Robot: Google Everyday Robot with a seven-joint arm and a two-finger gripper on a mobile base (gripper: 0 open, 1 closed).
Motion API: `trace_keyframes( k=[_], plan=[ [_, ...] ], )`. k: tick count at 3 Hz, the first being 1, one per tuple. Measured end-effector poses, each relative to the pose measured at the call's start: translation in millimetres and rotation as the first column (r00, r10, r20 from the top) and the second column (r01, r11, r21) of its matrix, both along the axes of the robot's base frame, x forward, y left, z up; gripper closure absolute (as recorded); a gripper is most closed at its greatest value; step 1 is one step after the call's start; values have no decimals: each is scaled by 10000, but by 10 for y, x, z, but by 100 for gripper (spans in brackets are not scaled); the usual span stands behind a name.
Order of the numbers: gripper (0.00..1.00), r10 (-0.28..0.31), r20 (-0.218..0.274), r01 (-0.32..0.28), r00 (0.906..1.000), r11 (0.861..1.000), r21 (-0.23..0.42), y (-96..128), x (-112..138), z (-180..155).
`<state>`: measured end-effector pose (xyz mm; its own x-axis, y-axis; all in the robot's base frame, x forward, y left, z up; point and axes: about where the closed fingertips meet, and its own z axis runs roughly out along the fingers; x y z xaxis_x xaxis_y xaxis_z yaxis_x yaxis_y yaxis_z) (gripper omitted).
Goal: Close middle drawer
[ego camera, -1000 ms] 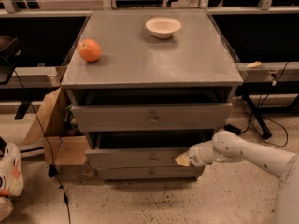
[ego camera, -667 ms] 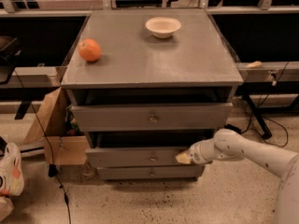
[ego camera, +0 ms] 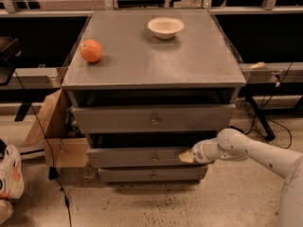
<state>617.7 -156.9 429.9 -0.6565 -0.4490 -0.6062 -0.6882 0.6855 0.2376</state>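
The grey cabinet (ego camera: 151,60) has three drawers. The middle drawer (ego camera: 142,157) has a low flat front with a small round knob (ego camera: 155,158) and stands pulled out a little, with a dark gap above it. My gripper (ego camera: 185,156) comes in from the right on a white arm (ego camera: 246,150). Its tan tip rests against the right end of the middle drawer's front. The top drawer (ego camera: 154,118) with the taller front also stands slightly out. The bottom drawer (ego camera: 152,175) sits below.
An orange (ego camera: 91,50) and a white bowl (ego camera: 165,27) sit on the cabinet top. A cardboard box (ego camera: 54,136) leans at the cabinet's left. A sneaker (ego camera: 10,171) lies on the floor at far left. Cables run along the floor on both sides.
My gripper has pushed slightly inward against the middle drawer's front; the drawer looks a little further in.
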Motion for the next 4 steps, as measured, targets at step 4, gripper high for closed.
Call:
trace_keyframes(
  k=[4],
  plan=[
    [0,-550,166,549,9984,9985,58,3,86,42]
  ],
)
